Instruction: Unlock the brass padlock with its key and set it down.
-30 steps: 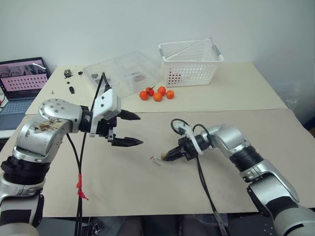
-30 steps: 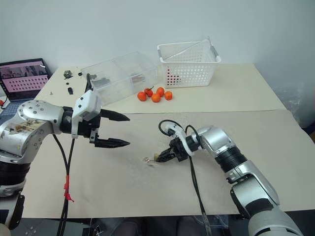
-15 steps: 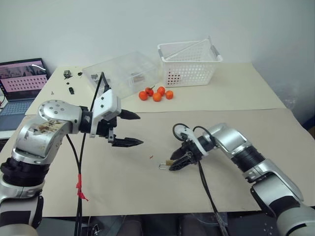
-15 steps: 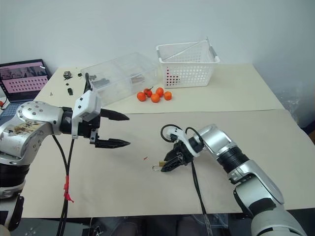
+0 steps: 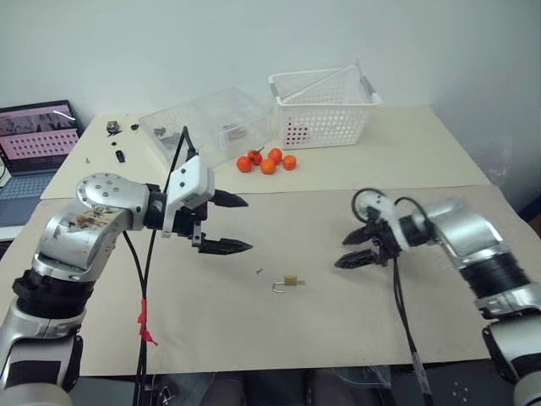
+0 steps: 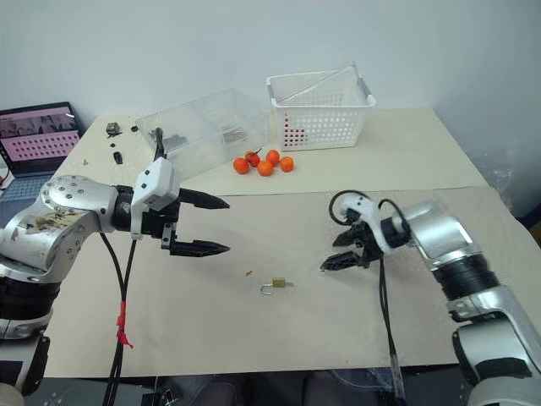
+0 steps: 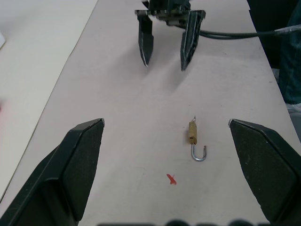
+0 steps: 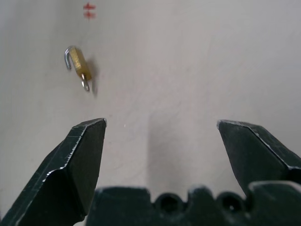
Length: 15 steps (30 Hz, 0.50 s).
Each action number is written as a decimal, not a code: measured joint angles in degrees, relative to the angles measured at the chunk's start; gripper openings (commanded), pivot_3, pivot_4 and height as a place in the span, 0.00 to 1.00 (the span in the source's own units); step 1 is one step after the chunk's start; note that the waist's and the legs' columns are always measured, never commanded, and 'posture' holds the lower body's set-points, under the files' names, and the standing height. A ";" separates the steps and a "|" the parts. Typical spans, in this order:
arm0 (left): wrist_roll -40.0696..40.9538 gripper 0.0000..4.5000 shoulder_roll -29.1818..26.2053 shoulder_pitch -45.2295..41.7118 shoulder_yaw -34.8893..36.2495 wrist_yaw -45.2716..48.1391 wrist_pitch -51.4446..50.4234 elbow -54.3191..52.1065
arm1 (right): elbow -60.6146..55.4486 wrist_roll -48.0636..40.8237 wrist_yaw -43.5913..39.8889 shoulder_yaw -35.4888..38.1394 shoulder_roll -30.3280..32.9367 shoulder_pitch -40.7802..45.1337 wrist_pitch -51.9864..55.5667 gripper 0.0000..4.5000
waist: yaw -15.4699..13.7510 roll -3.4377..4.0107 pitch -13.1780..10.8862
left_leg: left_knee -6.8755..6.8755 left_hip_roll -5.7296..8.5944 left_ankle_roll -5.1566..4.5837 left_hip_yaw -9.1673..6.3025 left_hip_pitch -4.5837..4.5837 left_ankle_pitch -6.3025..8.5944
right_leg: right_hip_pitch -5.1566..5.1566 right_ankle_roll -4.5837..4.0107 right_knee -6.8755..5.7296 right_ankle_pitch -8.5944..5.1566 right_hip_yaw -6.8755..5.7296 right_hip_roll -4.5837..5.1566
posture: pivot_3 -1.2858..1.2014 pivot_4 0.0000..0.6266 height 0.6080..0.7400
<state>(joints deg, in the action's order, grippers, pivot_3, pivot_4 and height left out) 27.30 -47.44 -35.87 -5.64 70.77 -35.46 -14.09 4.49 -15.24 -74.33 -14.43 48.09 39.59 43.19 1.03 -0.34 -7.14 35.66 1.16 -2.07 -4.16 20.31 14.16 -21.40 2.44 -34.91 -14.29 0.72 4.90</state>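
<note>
The wide beige table (image 5: 406, 161) is carrying everything, and I am taking the small gold-coloured brass padlock with its thin silvery U-shaped shackle (image 5: 289, 282) as the landmark, since it is lying flat and alone on the paper sheet with neither arm touching it. Beyond the padlock, toward the wall, a white perforated plastic basket (image 5: 325, 108) and a clear plastic box (image 5: 211, 125) are standing, with a cluster of small oranges (image 5: 267, 161) in front of them. The robot's left gripper (image 5: 226, 222) is hovering to the padlock's left and somewhat farther back, its two black fingers spread wide and holding nothing. The right gripper (image 5: 357, 247) is hanging to the padlock's right, a little nearer than the left one, its fingers likewise spread apart and empty. The padlock's long axis is running roughly left to right across the table, the shackle pointing toward the left arm's side and the very small silvery key (image 8: 85, 85) sticking out toward the right arm. The shackle looks hooked open at one end, so the lock seems already undone and set down. A tiny red speck (image 5: 259, 271) is lying just left of the padlock.
</note>
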 measured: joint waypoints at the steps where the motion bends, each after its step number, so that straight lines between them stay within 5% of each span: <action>1: 0.11 1.00 0.15 0.41 0.13 0.05 0.30 -0.02 | -3.49 -0.80 0.07 1.67 0.54 -1.44 -1.17 0.99 | -0.08 0.00 0.00 | -0.01 -0.01 0.00 -0.01 0.00 0.00 | 0.02 0.00 0.00 0.00 -0.02 -0.01 | 0.52 0.24 1.00; 8: -0.15 1.00 2.56 2.31 0.12 -0.40 2.70 2.66 | -25.29 -3.45 2.43 4.40 1.88 -14.07 -5.99 0.99 | -0.39 0.00 0.00 | 0.12 -0.01 -0.01 -0.02 -0.01 0.01 | 0.11 0.01 0.01 0.00 -0.03 0.00 | 0.52 0.24 1.00; 15: -0.75 1.00 4.18 0.31 -0.67 -0.45 4.35 4.07 | -29.57 -0.03 8.31 -1.44 -2.37 -15.09 -7.64 0.94 | -0.25 -0.01 0.00 | 0.11 -0.01 0.00 -0.02 -0.04 0.00 | 0.10 0.00 0.01 0.00 -0.03 -0.02 | 0.52 0.24 1.00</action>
<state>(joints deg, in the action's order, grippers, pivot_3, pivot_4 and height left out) 26.55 -43.26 -35.56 -6.31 70.32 -31.11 -10.02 -25.08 -15.27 -66.02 -15.87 45.72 24.49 35.55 0.78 -0.35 -7.14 35.77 1.16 -2.07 -4.19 20.27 14.16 -21.30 2.44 -34.90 -14.28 0.69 4.88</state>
